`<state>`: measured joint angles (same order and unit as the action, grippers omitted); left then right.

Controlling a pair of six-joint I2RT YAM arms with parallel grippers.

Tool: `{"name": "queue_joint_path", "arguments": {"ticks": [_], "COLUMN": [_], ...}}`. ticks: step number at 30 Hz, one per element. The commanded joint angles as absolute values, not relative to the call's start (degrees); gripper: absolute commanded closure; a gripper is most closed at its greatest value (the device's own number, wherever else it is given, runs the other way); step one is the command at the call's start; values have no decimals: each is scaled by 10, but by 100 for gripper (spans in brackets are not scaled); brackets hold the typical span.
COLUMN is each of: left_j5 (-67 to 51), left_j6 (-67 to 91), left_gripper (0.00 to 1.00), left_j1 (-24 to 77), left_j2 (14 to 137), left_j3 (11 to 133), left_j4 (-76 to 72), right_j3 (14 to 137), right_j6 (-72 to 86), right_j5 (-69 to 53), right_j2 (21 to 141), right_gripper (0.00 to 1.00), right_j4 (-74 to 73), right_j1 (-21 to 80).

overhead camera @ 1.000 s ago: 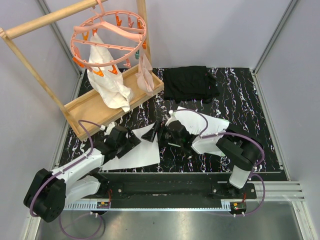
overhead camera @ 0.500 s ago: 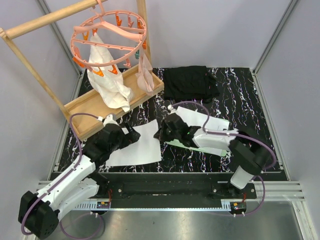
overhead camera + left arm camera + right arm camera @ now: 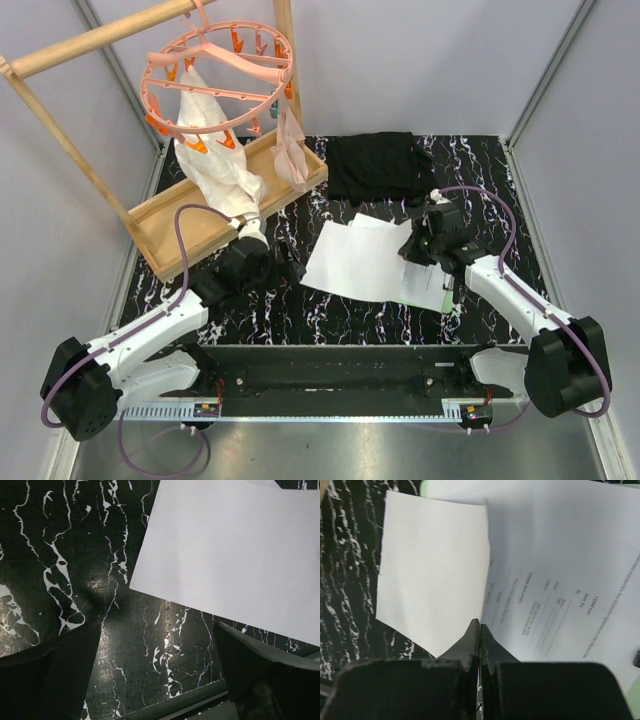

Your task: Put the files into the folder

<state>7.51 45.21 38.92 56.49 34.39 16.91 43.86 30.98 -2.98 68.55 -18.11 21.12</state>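
Paper: files (image 3: pixel 350 262), loose white sheets lying flat but for the top one's raised right edge, at mid-table, right of centre. We count a blank sheet (image 3: pixel 432 565) uppermost and a printed sheet (image 3: pixel 560 580) under its right edge.
Cover: folder (image 3: pixel 423 486), pale green, flat beneath the sheets. Only slivers of it show, with a black clip (image 3: pixel 637 658) at one edge. The blank sheet overhangs it leftward onto the table (image 3: pixel 500 200).
Right arm: right gripper (image 3: pixel 479 625) over the right part of the stack, jaws pressed fully together. The tips sit at the seam where blank meets printed, and the blank sheet's edge is nipped.
Left arm: left gripper (image 3: pixel 157 630) low over bare marble left of the stack, jaws spread wide with nothing between them.
Bearing: from the left jaws the blank sheet lies to the right and slightly far, near but apart. Its long axis runs roughly left to right, a little skewed against the folder.
Nearer arm: the right, directly above the paper. We judge that squaring the overhanging sheet rightward onto the folder falls to it.
Far edge: black cloth (image 3: pixel 380 165) far of the stack. Wooden tray (image 3: pixel 225 205) and pink peg hanger (image 3: pixel 215 70) are far left, well apart.
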Motion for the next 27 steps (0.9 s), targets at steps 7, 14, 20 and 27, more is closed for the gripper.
{"name": "queue_joint_path", "arguments": {"ticks": [7,14,20,27], "left_j5": [72,69,61,64], "left_j6": [435,436,436,433], "left_gripper": [1,1,1,1], "left_j1": [408,408,408,408], "left_j2": [576,577,580,575], "left_j3": [385,377,377,373], "left_j4": [127,125,120,123], "right_j3": [452,454,454,454], "right_j6": [208,187,190,202], "right_j5": [-53,-28,-12,11], "right_j2": [719,720,719,729], "right_gripper": [100,100,100,100], "right_j4": [-231,-252,-252,-252], "right_j1": [132,113,97,77]}}
